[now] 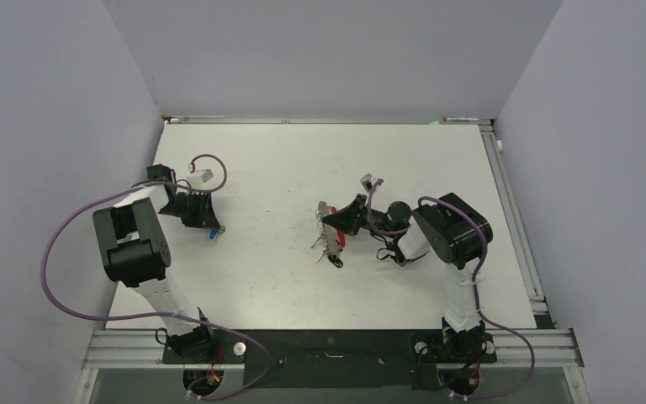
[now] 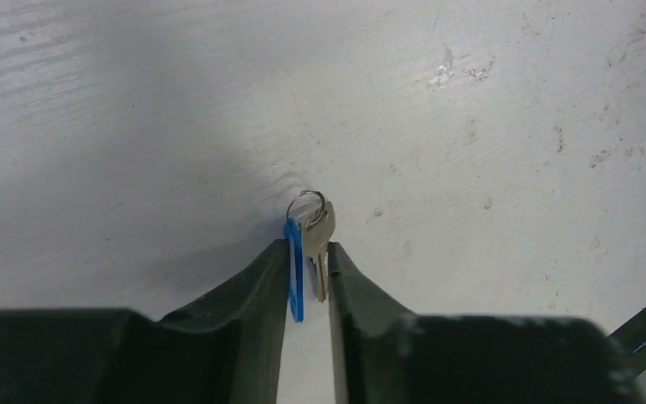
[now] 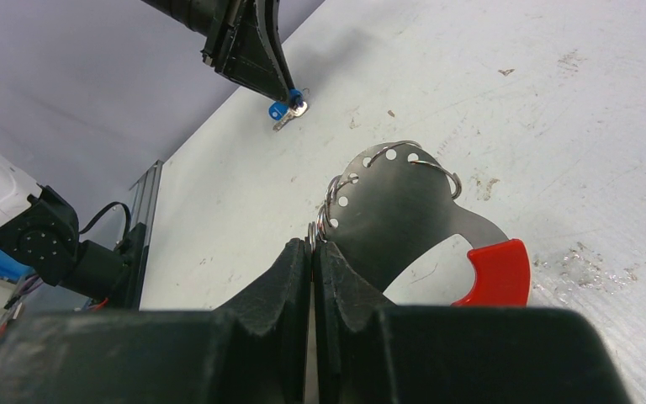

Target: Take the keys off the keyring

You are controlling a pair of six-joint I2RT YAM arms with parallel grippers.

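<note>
The keyring [image 3: 404, 210], a curved grey metal plate with holes and a red end [image 3: 496, 273], is held just above the table by my right gripper [image 3: 313, 248], which is shut on its edge where small split rings [image 3: 328, 210] thread through. From above, the keyring [image 1: 341, 238] hangs off the right gripper [image 1: 336, 225] with silvery keys [image 1: 320, 244] dangling around it. At the left, a blue-tagged silver key [image 2: 318, 236] on its own small ring stands between the tips of my left gripper [image 2: 309, 248]. Its jaws are narrowly parted, the tag on one finger and the key on the other. The same key [image 1: 212, 234] touches the table.
Grey walls close in the white table [image 1: 303, 286] on three sides. A metal rail [image 1: 513, 219] runs along its right edge. Purple cables loop around both arms, and a white connector [image 1: 204, 177] sits behind the left gripper.
</note>
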